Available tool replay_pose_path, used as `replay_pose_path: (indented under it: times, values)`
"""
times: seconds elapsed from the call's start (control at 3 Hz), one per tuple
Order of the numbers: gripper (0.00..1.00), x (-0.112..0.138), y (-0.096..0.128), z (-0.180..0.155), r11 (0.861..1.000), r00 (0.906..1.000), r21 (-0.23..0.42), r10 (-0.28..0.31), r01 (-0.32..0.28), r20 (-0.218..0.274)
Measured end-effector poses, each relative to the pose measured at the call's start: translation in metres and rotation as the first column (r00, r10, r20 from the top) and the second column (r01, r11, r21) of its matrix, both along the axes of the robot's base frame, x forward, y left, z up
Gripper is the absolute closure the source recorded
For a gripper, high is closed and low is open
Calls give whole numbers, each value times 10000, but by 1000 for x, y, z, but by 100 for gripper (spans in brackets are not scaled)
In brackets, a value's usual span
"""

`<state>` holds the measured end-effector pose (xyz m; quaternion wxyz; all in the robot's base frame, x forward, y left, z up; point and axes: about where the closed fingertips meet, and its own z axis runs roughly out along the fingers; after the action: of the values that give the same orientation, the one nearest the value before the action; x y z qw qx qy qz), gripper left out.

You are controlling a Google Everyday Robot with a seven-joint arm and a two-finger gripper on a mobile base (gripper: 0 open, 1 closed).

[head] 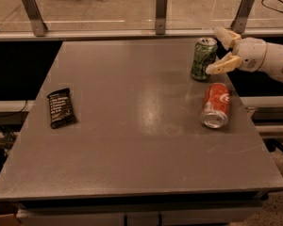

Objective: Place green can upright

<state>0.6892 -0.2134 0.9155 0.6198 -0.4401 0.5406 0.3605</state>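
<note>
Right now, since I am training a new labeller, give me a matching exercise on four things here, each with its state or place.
Things:
1. green can
2. red can
3. black packet
4. gripper

States and places:
a. lying on its side
b. open, at the green can's right side
c. standing upright
d. lying flat, far left

Pairs: 1-c, 2-a, 3-d, 4-b.

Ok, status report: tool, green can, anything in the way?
Tool open, right beside green can. Can upright on the table. Red can lying on its side nearby, not blocking.
</note>
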Motion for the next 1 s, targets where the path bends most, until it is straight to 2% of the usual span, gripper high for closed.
replay_pose_path:
  times: [0.33, 0.67, 1.0]
  values:
    - [0, -1, -21, 22, 9951, 9960, -436, -885, 888, 98]
    - [0, -15, -58, 66, 9691, 9769, -1262, -2062, 2117, 559]
    - [0, -43, -101, 113, 9160, 9385, -2094, -3229, 3423, 1220]
